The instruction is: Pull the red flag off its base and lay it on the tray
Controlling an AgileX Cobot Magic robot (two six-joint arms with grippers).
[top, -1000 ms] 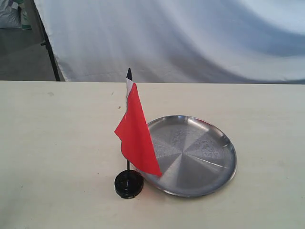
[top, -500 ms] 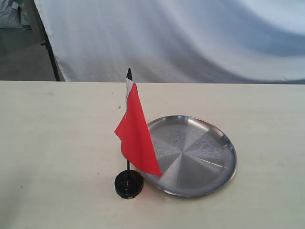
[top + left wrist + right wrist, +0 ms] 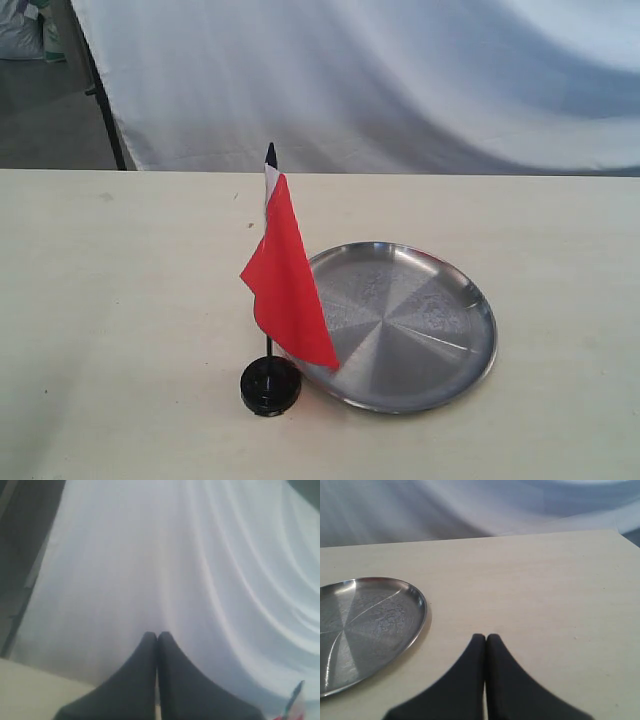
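The red flag [image 3: 285, 280] stands upright on its thin black stick, plugged into the round black base [image 3: 270, 385] on the table. Its cloth hangs over the left edge of the steel tray [image 3: 440, 375], which lies just right of the base. Neither gripper shows in the exterior view. My left gripper [image 3: 157, 636] is shut with nothing in it and faces the white cloth backdrop; the flag's tip [image 3: 296, 692] peeks in at the frame's corner. My right gripper [image 3: 485, 638] is shut and empty above the bare table, beside the tray [image 3: 417, 615].
A white cloth backdrop [image 3: 380, 80] hangs behind the table's far edge. A dark metal stand leg [image 3: 100, 90] rises at the back left. The pale table [image 3: 120, 280] stretches wide on both sides of the flag and tray.
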